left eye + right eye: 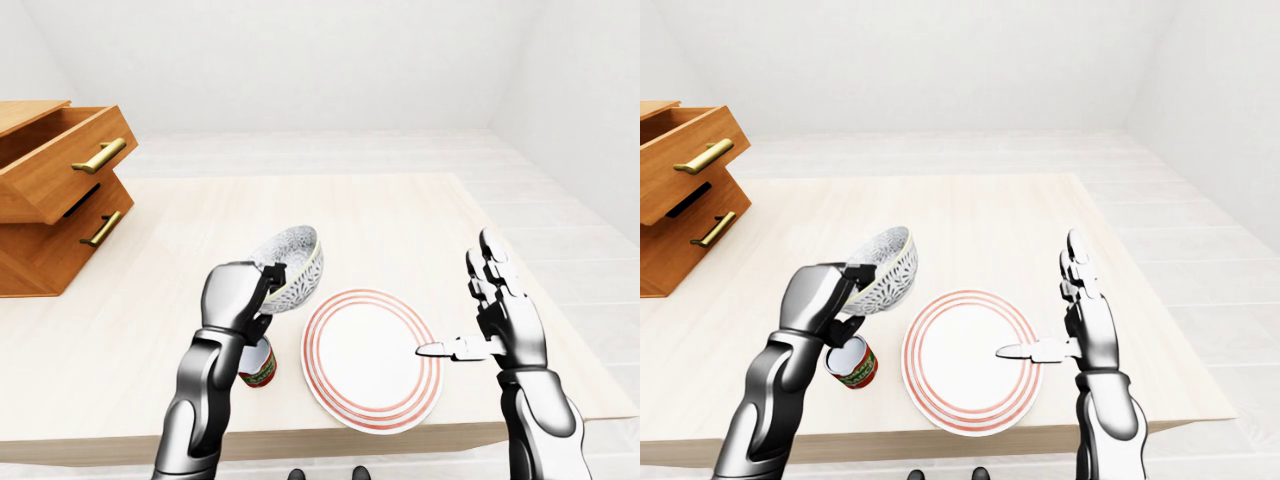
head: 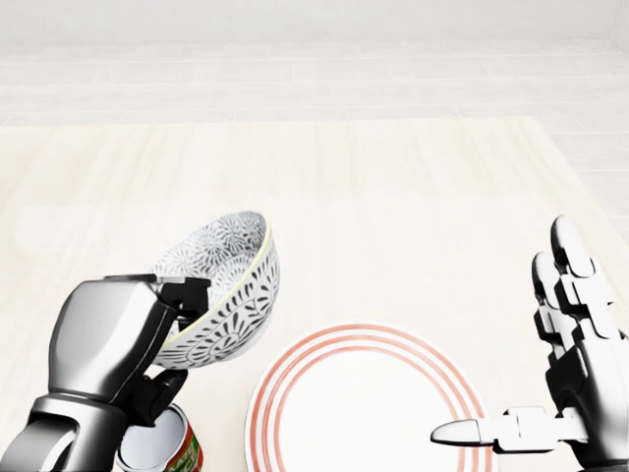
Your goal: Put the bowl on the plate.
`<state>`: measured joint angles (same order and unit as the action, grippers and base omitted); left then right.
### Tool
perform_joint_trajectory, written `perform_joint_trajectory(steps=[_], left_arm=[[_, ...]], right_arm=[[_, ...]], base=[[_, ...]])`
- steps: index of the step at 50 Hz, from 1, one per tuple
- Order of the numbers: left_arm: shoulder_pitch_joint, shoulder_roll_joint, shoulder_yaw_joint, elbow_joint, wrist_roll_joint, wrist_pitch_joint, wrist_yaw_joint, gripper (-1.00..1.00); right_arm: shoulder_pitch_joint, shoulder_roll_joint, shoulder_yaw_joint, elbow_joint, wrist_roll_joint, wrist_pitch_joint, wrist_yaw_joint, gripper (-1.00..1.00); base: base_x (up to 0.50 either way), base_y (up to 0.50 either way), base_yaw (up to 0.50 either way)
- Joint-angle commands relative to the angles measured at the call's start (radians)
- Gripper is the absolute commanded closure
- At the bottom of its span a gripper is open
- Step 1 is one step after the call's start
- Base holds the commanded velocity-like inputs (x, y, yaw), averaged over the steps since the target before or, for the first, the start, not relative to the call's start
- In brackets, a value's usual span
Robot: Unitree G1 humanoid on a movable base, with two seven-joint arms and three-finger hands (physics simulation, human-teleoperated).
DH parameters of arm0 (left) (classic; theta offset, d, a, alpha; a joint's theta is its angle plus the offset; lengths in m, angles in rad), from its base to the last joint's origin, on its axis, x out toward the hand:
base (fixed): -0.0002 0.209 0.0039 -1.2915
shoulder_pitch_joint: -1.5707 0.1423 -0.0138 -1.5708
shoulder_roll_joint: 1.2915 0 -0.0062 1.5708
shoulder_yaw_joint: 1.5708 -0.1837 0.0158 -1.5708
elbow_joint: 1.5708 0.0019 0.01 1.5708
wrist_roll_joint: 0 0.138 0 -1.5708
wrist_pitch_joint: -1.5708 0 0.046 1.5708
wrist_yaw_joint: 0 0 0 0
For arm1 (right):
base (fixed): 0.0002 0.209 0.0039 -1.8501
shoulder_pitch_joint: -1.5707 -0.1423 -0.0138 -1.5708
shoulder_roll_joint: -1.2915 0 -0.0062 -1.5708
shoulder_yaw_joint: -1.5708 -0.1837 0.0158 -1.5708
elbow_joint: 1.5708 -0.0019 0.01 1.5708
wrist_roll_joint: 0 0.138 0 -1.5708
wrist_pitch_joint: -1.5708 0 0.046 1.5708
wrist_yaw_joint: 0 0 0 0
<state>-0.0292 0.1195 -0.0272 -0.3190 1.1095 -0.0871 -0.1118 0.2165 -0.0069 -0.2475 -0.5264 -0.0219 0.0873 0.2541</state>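
Left hand (image 2: 113, 339) clenched on the rim of the bowl (image 2: 228, 285), bowl tilted in the air, head view, just left of the plate (image 2: 364, 413) at the bottom edge of the table (image 2: 393, 197), can (image 1: 851, 364) beneath that hand, right hand (image 2: 580, 383) fingers splayed wide by the plate's right rim, drawer (image 1: 60, 165) ajar at the left edge.

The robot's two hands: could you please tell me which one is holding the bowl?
The left hand, whose fingers clamp the rim of the tilted bowl, left of the plate in the head view; the right hand is open and holds nothing.
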Motion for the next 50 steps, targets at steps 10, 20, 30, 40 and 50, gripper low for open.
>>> perform_joint_trajectory(steps=[10,20,30,40,50], left_arm=[[0.078,-0.062,-0.101,-0.114,0.092,0.000,0.031,1.00],[0.139,-0.075,-0.185,-0.147,0.169,0.000,0.088,1.00],[0.155,-0.080,-0.260,-0.136,0.263,0.000,0.191,1.00],[0.177,-0.073,-0.344,-0.107,0.302,0.000,0.235,1.00],[0.194,-0.061,-0.405,-0.123,0.332,0.000,0.265,1.00]], right_arm=[[0.021,0.010,-0.017,-0.007,0.009,0.000,0.015,-1.00],[0.034,0.014,-0.034,0.001,0.019,0.000,0.027,-1.00],[0.044,0.019,-0.048,0.015,0.027,0.000,0.040,-1.00],[0.130,0.054,-0.011,-0.076,-0.011,0.000,0.063,-1.00],[0.180,0.081,-0.003,-0.128,-0.040,0.000,0.085,-1.00]], base=[[0.00,0.00,0.00],[0.00,0.00,0.00],[0.00,0.00,0.00],[0.00,0.00,0.00],[0.00,0.00,0.00]])
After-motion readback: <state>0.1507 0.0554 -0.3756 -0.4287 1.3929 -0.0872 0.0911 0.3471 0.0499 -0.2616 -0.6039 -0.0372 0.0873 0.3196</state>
